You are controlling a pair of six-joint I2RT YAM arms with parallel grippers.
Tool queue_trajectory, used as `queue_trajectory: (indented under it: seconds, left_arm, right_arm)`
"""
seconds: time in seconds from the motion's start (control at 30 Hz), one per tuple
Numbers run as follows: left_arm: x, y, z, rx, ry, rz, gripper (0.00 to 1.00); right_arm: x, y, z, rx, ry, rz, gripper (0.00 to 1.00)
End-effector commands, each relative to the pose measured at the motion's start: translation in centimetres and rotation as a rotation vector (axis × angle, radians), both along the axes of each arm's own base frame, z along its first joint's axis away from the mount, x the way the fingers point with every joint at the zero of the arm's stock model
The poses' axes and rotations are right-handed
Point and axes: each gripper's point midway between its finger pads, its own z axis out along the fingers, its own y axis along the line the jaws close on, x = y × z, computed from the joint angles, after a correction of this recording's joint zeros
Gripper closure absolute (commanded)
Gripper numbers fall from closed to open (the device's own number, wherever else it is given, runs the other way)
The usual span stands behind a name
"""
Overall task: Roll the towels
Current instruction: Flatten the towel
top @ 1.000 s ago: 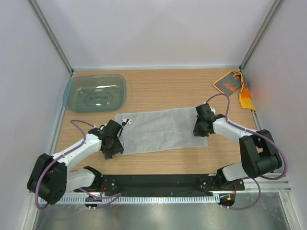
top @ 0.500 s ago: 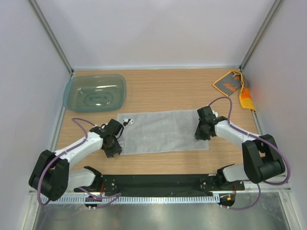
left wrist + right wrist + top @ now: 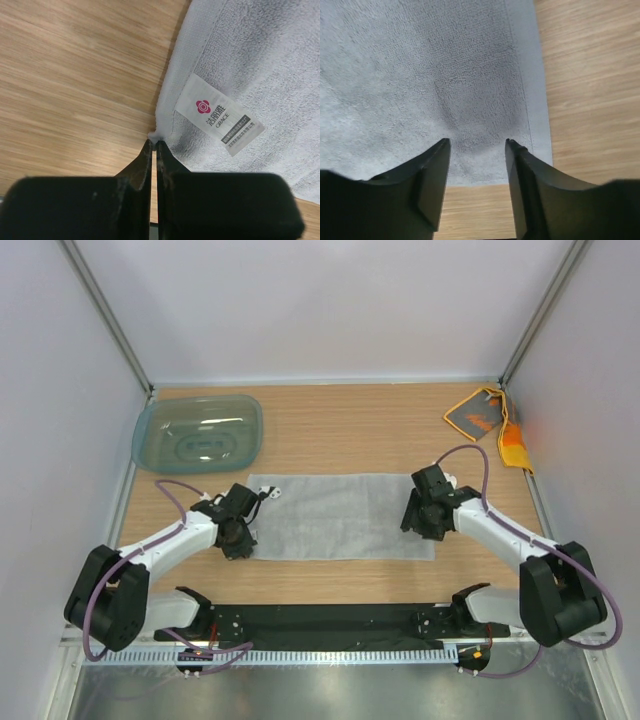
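The light grey towel [image 3: 335, 515] lies flat and spread out on the wooden table, between the two arms. Its white label [image 3: 220, 121] sits by the left edge. My left gripper [image 3: 238, 538] is at the towel's near left corner and is shut on a small tuft of that corner [image 3: 155, 134]. My right gripper [image 3: 420, 518] hovers over the towel's near right corner [image 3: 535, 150], open, with only flat cloth showing between its fingers [image 3: 437, 165]. The orange towel [image 3: 490, 420] lies crumpled at the far right, by the wall.
A translucent teal tub [image 3: 198, 432] stands upright at the far left. White walls with metal posts close in the table on three sides. A black rail [image 3: 330, 625] runs along the near edge.
The grey towel went from skewed to straight and flat. My left gripper closed on its near left corner. My right gripper opened and let go of the right edge.
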Motion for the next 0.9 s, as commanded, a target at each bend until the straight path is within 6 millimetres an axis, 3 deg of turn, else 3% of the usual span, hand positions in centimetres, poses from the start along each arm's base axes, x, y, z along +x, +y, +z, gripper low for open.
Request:
queue_trajectory:
  seconds: [0.0, 0.03, 0.1, 0.27, 0.4, 0.87]
  left_arm:
    - [1.3, -0.2, -0.8, 0.003, -0.048, -0.004, 1.00]
    - [1.2, -0.3, -0.7, -0.002, -0.048, -0.005, 0.99]
    - [1.1, -0.3, -0.4, -0.009, -0.055, -0.003, 1.00]
    - [0.7, 0.1, 0.6, -0.012, -0.075, 0.010, 0.99]
    - [0.6, 0.1, 0.8, -0.019, -0.078, 0.003, 1.00]
    - [0.6, -0.5, 0.7, -0.053, -0.083, -0.025, 1.00]
  right_arm:
    - [1.0, -0.5, 3.2, -0.013, -0.097, -0.023, 0.38]
    - [1.0, -0.6, 3.6, -0.013, -0.108, -0.033, 0.30]
    - [0.9, -1.3, 4.5, -0.030, -0.124, -0.074, 0.25]
    - [-0.5, -4.8, 4.6, -0.098, -0.093, -0.235, 0.24]
    - [-1.7, -5.7, 3.9, -0.097, -0.059, -0.289, 0.24]
    - [-6.4, -4.7, -1.0, 0.014, 0.082, -0.432, 0.38]
